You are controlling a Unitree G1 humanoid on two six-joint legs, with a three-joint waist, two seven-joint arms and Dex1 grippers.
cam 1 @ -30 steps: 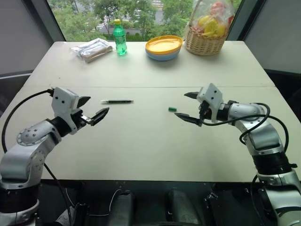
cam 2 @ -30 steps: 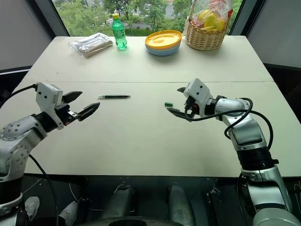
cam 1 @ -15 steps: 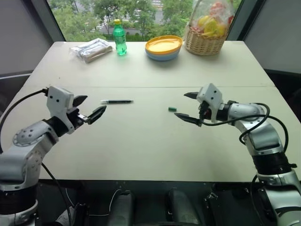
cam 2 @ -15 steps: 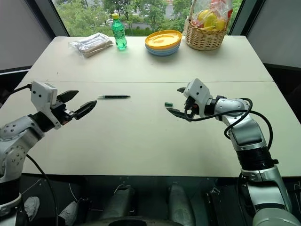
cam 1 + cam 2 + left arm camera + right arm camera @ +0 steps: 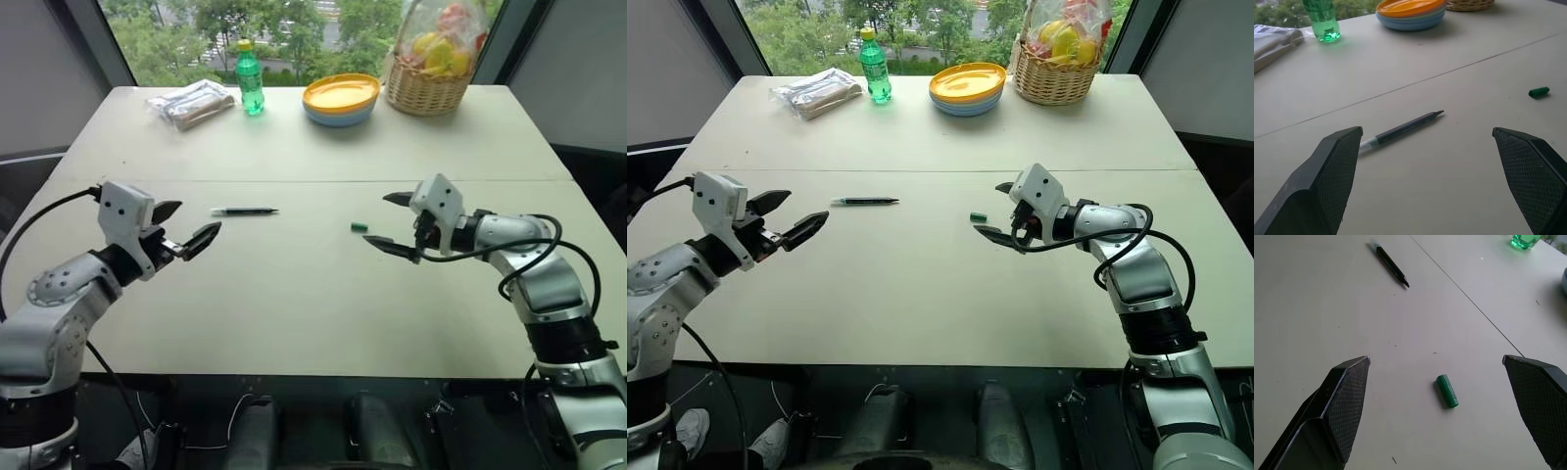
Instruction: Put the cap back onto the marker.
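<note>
My left gripper [image 5: 192, 227] hovers above the pale table [image 5: 294, 304] with its two black fingers spread wide and nothing between them; my right gripper [image 5: 389, 223] hovers the same way, wide and empty. Just beside my right gripper, toward the middle of the table, lies the one tiny green cylindrical plastic cap [image 5: 360, 227], flat on its side. The one thin dark pen-like marker [image 5: 244, 211] lies flat near my left gripper, a little farther out on the table, with its pointed tip toward the cap. Cap and marker are well apart, with bare table between them. At the far edge I count one green plastic bottle [image 5: 249, 78] standing upright, one clear plastic packet [image 5: 191, 103] beside it, one stack of round plates with an orange one on top [image 5: 340, 98], and one woven wicker basket of fruit [image 5: 427, 61]. All four stand well away from both grippers, and the near half of the table holds only the cap and the marker.
</note>
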